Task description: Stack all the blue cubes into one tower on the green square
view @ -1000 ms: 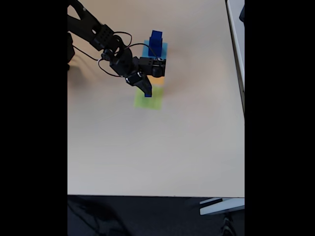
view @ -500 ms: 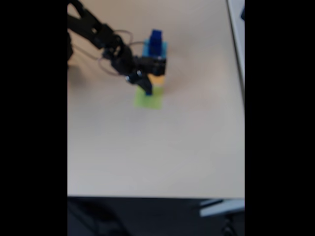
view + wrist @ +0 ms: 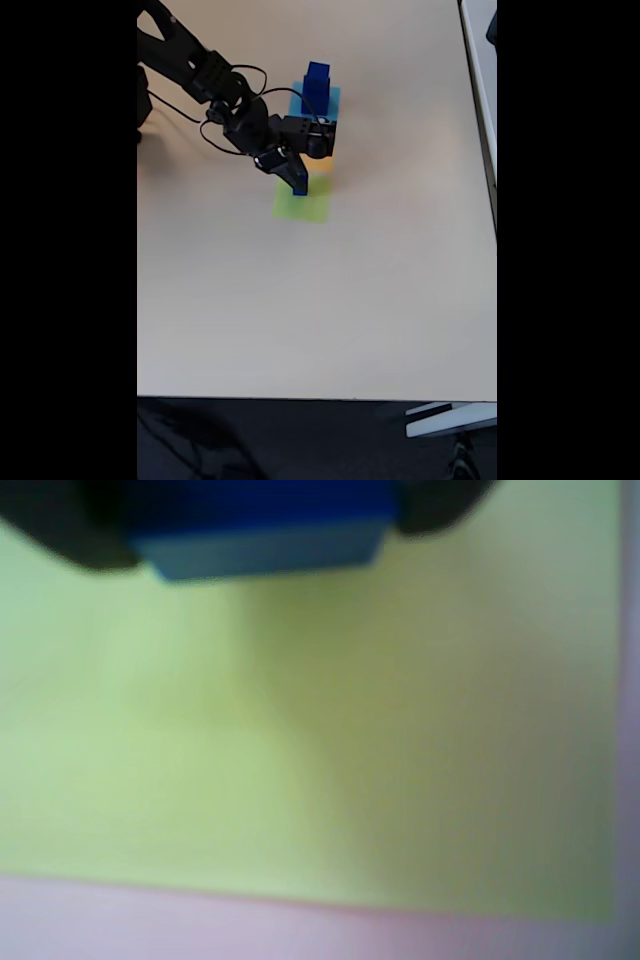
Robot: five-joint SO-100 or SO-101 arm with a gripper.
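The large beige table top (image 3: 320,300) fills the middle of the fixed view. The black robot arm (image 3: 200,75) enters from the upper left of that frame and reaches toward the centre top.

In the upper middle of the fixed view three flat squares lie in a line. The flat pale yellow-green square (image 3: 305,203) is the lowest one. Just above it sits the flat orange square (image 3: 320,170), partly hidden by the arm, and above that the flat light-blue square (image 3: 328,98). On the light-blue square stands a short stack of dark blue cubes (image 3: 316,86), well apart from the green square.

The black two-finger claw (image 3: 299,186) points down at the upper edge of the green square. Between its tips there is a small dark blue cube (image 3: 300,187).

In the wrist view the green square (image 3: 330,760) covers nearly the whole frame, and the pinkish-looking table (image 3: 300,935) shows only along the bottom and right edges. At the top edge the blue cube (image 3: 265,525) sits between two dark blurred fingers (image 3: 70,525), one at each side of it. The claw (image 3: 260,520) is closed on this cube. The cube is low over the green square; whether it touches the square I cannot tell, because the picture is blurred.
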